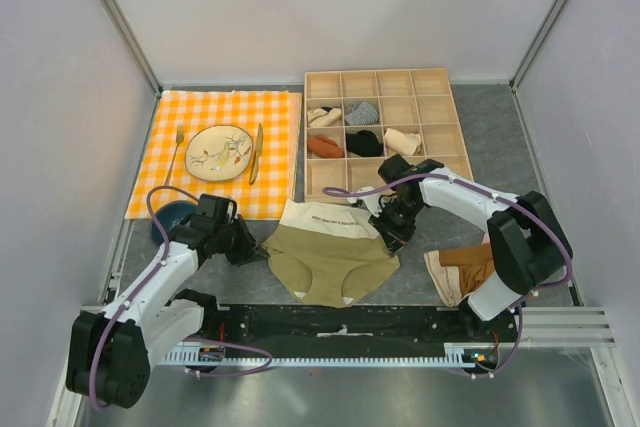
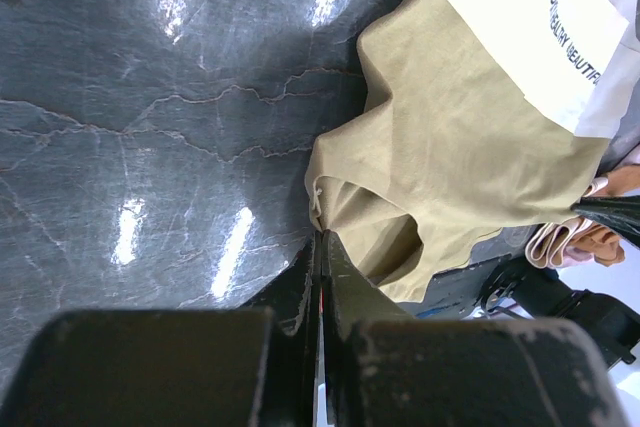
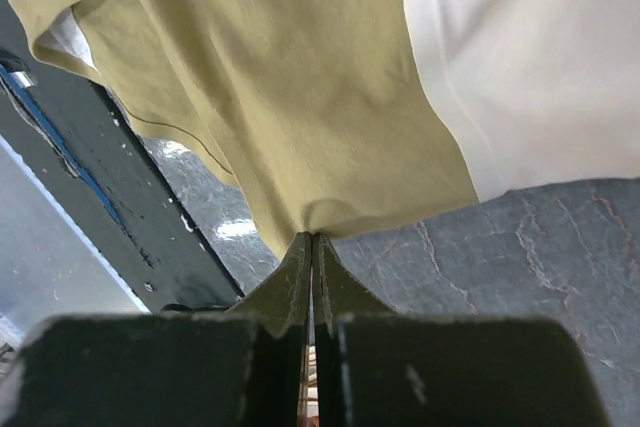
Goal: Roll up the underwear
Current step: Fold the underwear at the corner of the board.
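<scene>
Pinching both sides at once: my left gripper (image 1: 248, 247) has its fingers pressed together on a fold of the left edge of the underwear (image 1: 330, 259). My right gripper (image 1: 392, 237) is clamped the same way onto the right edge, just below the cream waistband (image 1: 325, 219).

The garment lies spread at the lower centre of the overhead view, waistband toward the top of the frame, on the dark table (image 1: 420, 282). A rust-brown garment (image 1: 470, 265) sits at the lower right (near, but apart).

I judge this as the spreading or folding step, with no roll started yet. Next I'd want to bring the two sides in evenly, keeping the cloth low, so I get a narrow strip to roll from the bottom hem.
</scene>
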Tool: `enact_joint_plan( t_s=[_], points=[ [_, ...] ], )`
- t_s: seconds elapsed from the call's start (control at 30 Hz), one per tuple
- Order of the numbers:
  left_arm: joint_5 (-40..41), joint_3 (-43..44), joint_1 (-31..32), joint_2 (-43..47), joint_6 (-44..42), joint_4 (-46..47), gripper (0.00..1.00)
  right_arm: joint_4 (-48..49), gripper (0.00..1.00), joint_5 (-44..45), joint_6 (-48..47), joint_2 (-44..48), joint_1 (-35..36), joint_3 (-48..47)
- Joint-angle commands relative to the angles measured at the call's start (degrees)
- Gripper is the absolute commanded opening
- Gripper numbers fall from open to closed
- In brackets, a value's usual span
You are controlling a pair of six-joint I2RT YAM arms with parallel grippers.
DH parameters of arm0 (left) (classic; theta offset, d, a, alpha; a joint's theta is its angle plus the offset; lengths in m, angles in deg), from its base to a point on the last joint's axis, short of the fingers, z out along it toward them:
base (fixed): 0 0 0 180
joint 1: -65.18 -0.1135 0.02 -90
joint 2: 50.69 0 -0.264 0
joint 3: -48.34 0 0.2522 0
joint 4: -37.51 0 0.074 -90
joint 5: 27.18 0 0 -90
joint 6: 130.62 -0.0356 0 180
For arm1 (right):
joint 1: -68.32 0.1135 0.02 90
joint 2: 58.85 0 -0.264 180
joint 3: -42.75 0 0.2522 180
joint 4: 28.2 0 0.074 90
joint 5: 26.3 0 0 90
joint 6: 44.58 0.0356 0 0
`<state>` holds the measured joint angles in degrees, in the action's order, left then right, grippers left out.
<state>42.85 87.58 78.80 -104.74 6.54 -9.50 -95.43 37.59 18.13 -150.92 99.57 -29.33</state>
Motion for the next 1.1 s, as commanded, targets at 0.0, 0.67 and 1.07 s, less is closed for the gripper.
enact_joint_plan(
  t_s=[0.0, 0.67, 1.07],
  points=[
    [-1.5, 0.7, 0.2, 0.3, 2.1, -1.0, 0.02, -2.5, 0.03, -0.8, 0.5, -1.3, 1.0, -2.4],
    [4.2, 9.6, 0.1, -4.1, -5.2, -5.9, 0.39, -4.4, 0.43, -2.9, -11.6, 3.7, 1.0, -10.5],
    [-1.9, 17.8, 0.0, -12.4, -15.4, 0.2, 0.43, 12.8, 0.20, -1.8, -14.2, -3.3, 1.7, -8.4]
  ],
)
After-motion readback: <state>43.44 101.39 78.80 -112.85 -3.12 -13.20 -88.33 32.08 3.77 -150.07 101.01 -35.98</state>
